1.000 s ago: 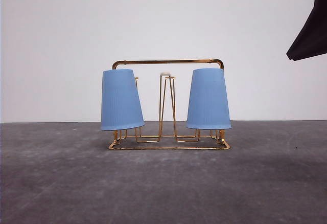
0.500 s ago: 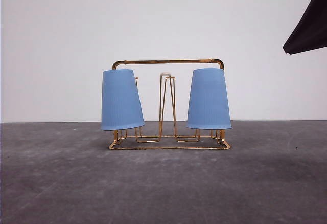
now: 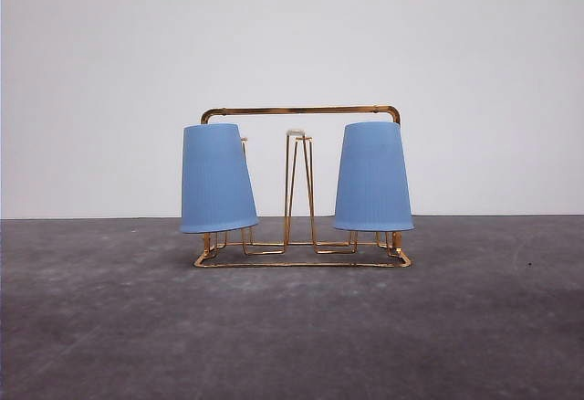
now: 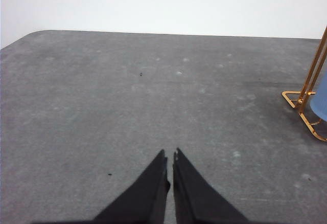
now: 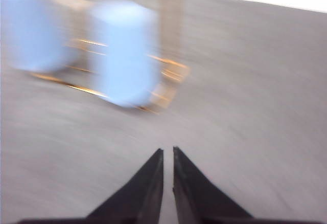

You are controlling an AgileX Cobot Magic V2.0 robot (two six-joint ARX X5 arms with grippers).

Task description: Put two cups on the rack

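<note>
Rack at centre of table, toward the far edge, wall behind. Two cups upturned on its prongs: left cup at the rack's left end, tilted slightly, right cup at the right end, upright. Bare prong pair between them, handle bar spanning above both. Cups well apart, rims just above the base frame. Left gripper over bare table, left of the rack. Right gripper before the rack, apart from it.
</note>
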